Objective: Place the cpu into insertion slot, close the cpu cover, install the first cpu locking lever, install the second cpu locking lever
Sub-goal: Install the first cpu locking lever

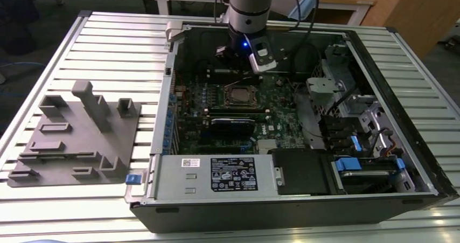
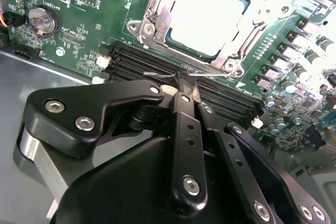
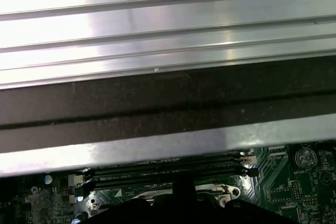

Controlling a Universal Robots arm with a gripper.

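The cpu (image 2: 207, 17) lies flat in the insertion slot (image 1: 241, 95) on the green motherboard, its silvery top showing bright. The cpu cover (image 2: 157, 17) is a metal frame lying down around the chip. A thin wire locking lever (image 2: 157, 74) runs along the near side of the socket, just over the memory slots. My gripper (image 2: 184, 80) is shut, with its black fingertips pressed together and touching that wire. In the exterior view the gripper (image 1: 246, 70) hangs inside the open computer case, just behind the socket.
Long black memory slots (image 2: 136, 61) lie between the gripper and the socket. A coin battery (image 2: 41, 18) sits on the board. The case wall (image 3: 157, 108) stands close by. A black card (image 1: 231, 125), a power supply (image 1: 230, 173), drive bays (image 1: 359, 146) and a grey fixture (image 1: 79, 135) surround it.
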